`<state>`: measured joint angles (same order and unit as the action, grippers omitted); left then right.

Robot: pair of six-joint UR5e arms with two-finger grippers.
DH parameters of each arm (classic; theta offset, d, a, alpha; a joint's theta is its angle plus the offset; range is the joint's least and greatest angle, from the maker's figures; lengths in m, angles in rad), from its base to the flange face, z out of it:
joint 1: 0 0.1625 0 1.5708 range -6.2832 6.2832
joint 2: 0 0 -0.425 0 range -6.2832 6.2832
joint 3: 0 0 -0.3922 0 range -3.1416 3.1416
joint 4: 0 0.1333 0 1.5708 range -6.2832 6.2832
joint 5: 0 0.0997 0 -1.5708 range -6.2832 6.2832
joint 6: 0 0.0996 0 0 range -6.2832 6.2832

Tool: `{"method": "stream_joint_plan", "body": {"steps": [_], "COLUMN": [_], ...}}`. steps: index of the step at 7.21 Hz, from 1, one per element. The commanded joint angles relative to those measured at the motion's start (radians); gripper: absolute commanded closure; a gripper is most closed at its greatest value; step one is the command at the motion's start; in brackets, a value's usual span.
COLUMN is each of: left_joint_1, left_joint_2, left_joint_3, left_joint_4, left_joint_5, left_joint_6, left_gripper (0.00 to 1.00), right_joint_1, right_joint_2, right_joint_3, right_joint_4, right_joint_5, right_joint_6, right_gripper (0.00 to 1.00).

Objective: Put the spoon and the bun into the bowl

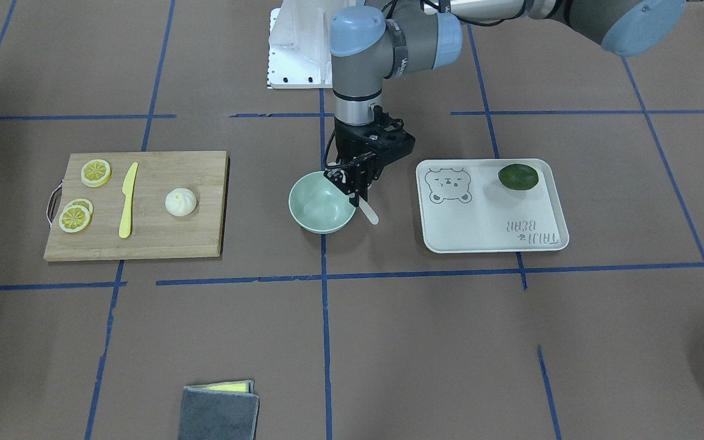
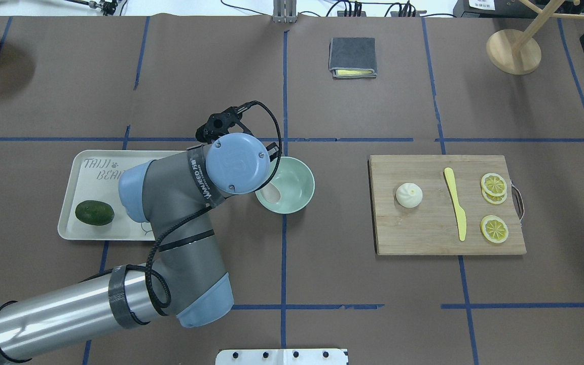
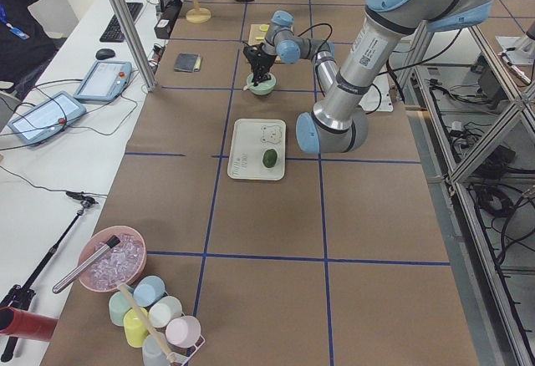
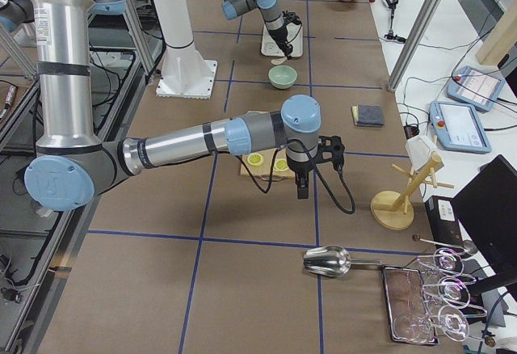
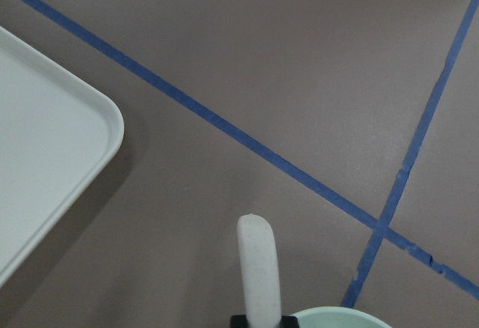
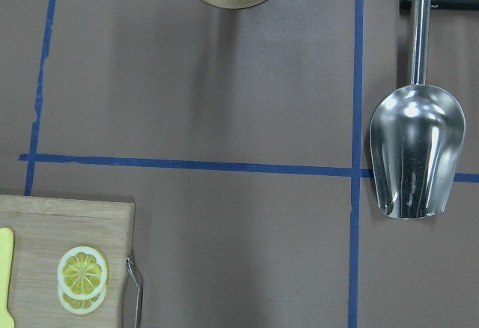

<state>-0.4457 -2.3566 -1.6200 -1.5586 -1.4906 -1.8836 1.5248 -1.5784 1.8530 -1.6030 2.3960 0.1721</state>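
Note:
The pale mint-green bowl [image 1: 321, 205] stands at the table's middle. My left gripper [image 1: 355, 185] is over the bowl's tray-side rim, shut on the off-white spoon [image 1: 369, 213]. The spoon's scoop [image 2: 271, 192] is held above the bowl [image 2: 294, 185], and its handle [image 5: 258, 268] sticks out over the rim. The white pleated bun [image 1: 180, 201] sits on the wooden cutting board [image 1: 156, 238], far from both grippers; it also shows in the overhead view [image 2: 409, 194]. My right gripper [image 4: 301, 186] hangs beyond the board's far end, and it is open.
A white tray [image 1: 492, 229] with a dark green fruit [image 1: 518, 176] lies beside the bowl. The board also holds a yellow knife [image 1: 127, 198] and lemon slices [image 1: 95, 172]. A folded grey cloth [image 1: 220, 412], a metal scoop [image 6: 415, 156] and a wooden stand [image 2: 513, 50] lie further off.

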Motion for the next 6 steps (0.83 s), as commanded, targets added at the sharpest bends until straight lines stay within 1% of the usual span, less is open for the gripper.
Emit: {"method": "stream_joint_plan", "body": {"steps": [1, 2, 3, 4, 5, 6], "left_joint_1": [0.008, 0.013, 0.013, 0.015, 0.015, 0.015], "left_joint_2": [-0.029, -0.042, -0.056, -0.059, -0.059, -0.056], "left_joint_3": [0.051, 0.072, 0.090, 0.089, 0.088, 0.078], "left_joint_4": [0.003, 0.003, 0.002, 0.002, 0.000, 0.000], "left_joint_5": [0.010, 0.012, 0.012, 0.019, 0.036, 0.036], "left_joint_6": [-0.026, -0.041, -0.043, -0.042, -0.031, -0.008], "left_gripper": [1.00, 1.00, 0.88, 0.63, 0.44, 0.26], "right_joint_1": [0.000, 0.000, 0.000, 0.000, 0.000, 0.000], "right_joint_2": [0.000, -0.002, -0.003, -0.003, -0.003, -0.003], "right_joint_3": [0.000, 0.000, 0.000, 0.000, 0.000, 0.000], "right_joint_4": [0.000, 0.000, 0.000, 0.000, 0.000, 0.000], "right_joint_5": [0.000, 0.000, 0.000, 0.000, 0.000, 0.000], "right_joint_6": [0.001, 0.001, 0.001, 0.001, 0.001, 0.001], "right_gripper": [0.00, 0.00, 0.00, 0.00, 0.00, 0.00]}}
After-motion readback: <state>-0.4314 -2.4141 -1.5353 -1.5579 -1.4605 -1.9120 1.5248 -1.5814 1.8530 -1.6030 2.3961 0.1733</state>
